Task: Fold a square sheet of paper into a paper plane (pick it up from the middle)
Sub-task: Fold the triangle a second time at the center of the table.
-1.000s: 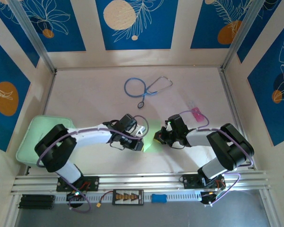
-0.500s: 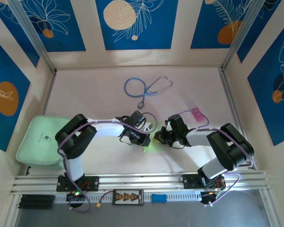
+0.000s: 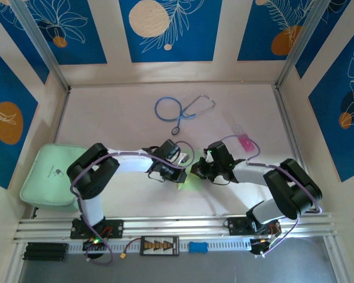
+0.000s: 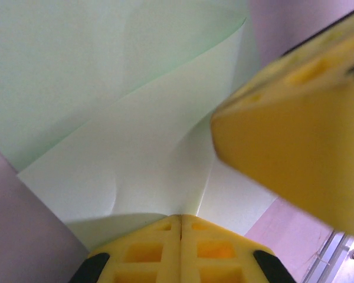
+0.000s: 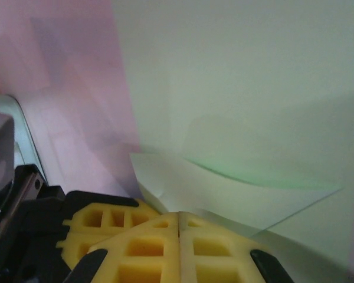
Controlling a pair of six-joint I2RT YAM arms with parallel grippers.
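The square sheet of paper [image 3: 189, 182], partly folded, is in the middle of the table [image 3: 124, 118], between the arms. The left gripper [image 4: 181, 218] and the right gripper [image 5: 179, 214] have their pads pressed together, and each seems to pinch the sheet.

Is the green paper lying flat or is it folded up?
Folded. The paper shows one layer lying over another, with a slanted edge across it and a crease near the left gripper.
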